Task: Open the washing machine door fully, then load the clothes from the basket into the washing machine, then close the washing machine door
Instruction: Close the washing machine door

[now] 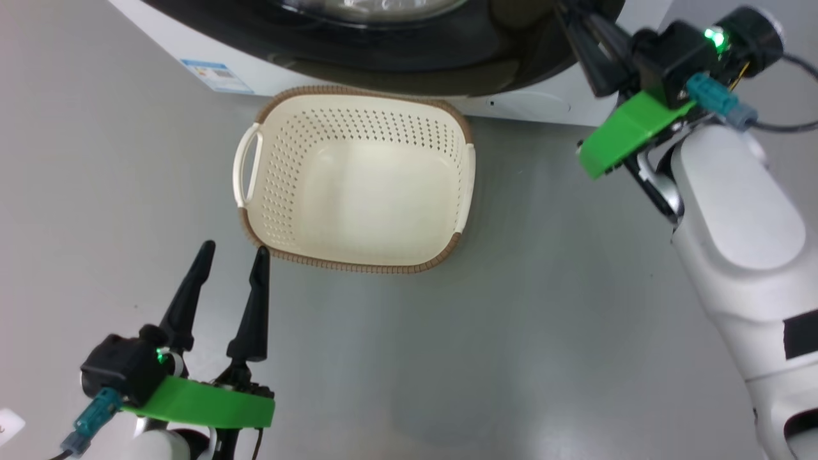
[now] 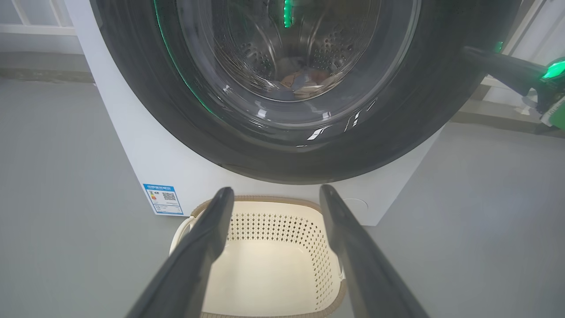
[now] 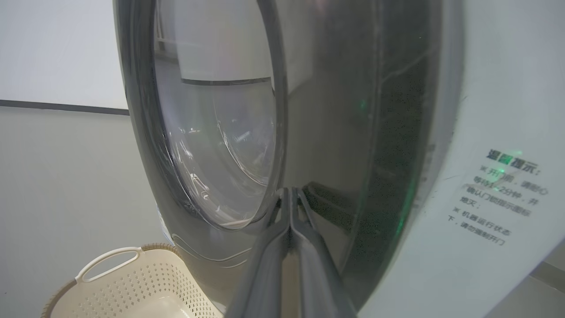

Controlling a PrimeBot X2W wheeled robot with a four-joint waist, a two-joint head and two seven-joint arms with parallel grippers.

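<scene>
Clothes [image 2: 304,81], perhaps, in left wrist view; left pincer [image 1: 234,249] spread, right pincer [image 3: 290,191] pressed together.

We see the black-rimmed washing machine door [image 2: 150,110] closed on the white washing machine [image 2: 145,163], the clothes [image 2: 304,81] behind its glass, the cream basket [image 1: 358,121] empty just before it.

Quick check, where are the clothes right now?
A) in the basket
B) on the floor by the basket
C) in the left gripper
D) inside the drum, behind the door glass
D: the clothes show through the glass of the washing machine door, while the basket has a bare bottom and the left gripper is open with nothing between its fingers.
</scene>
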